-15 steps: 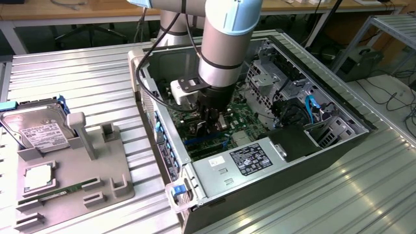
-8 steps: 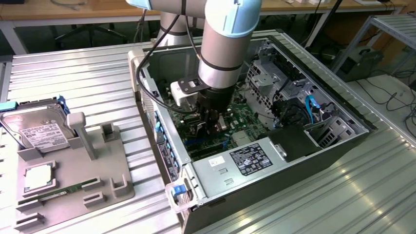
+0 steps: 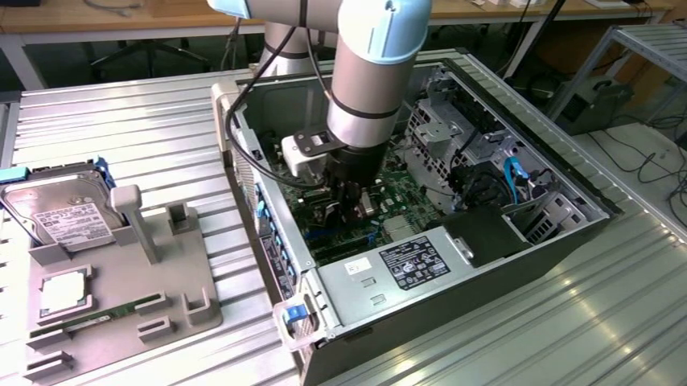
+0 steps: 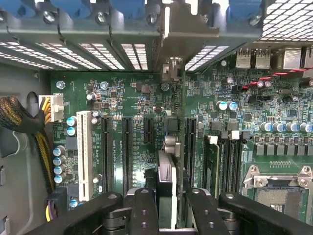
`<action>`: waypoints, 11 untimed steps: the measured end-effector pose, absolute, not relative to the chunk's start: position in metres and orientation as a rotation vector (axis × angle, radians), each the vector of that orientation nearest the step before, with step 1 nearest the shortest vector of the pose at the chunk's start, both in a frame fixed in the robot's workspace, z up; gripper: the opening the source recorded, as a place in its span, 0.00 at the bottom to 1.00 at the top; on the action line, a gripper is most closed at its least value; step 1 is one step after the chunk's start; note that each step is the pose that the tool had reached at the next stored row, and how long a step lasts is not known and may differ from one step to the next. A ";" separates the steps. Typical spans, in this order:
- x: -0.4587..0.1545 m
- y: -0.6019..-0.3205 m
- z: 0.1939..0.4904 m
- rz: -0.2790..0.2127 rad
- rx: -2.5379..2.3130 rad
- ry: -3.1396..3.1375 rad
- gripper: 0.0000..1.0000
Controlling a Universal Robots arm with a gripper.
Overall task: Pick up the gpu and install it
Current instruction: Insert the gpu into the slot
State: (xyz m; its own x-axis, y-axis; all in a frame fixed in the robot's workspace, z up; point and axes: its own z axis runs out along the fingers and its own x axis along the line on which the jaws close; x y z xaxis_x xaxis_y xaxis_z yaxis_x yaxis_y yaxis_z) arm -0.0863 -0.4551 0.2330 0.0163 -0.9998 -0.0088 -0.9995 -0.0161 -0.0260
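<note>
My gripper [image 3: 350, 203] is lowered inside the open computer case [image 3: 558, 169], just above the green motherboard [image 3: 403, 197]. In the wrist view the gripper [image 4: 171, 215] is shut on the gpu [image 4: 167, 171], which I see edge-on as a thin upright card between the two black fingers [image 4: 144, 210]. The card runs from the fingers toward the case's rear slot openings, where its silver bracket [image 4: 169, 29] meets the metal frame. It stands over the motherboard [image 4: 122, 98] between the black expansion slots [image 4: 127, 152]. The card hides the slot beneath it, so I cannot tell if it is seated.
A grey fixture tray [image 3: 129, 265] at the exterior view's left carries a hard drive [image 3: 64, 217], a CPU [image 3: 64, 289] and a RAM stick [image 3: 96, 318]. Inside the case are the power supply [image 3: 408, 261], a drive cage [image 3: 451, 137] and cables [image 4: 19, 122].
</note>
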 end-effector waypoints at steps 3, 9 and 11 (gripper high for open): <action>-0.086 -0.455 0.227 -0.018 -2.221 2.186 0.28; -0.086 -0.455 0.223 -0.018 -2.221 2.186 0.28; -0.086 -0.455 0.223 -0.018 -2.221 2.186 0.28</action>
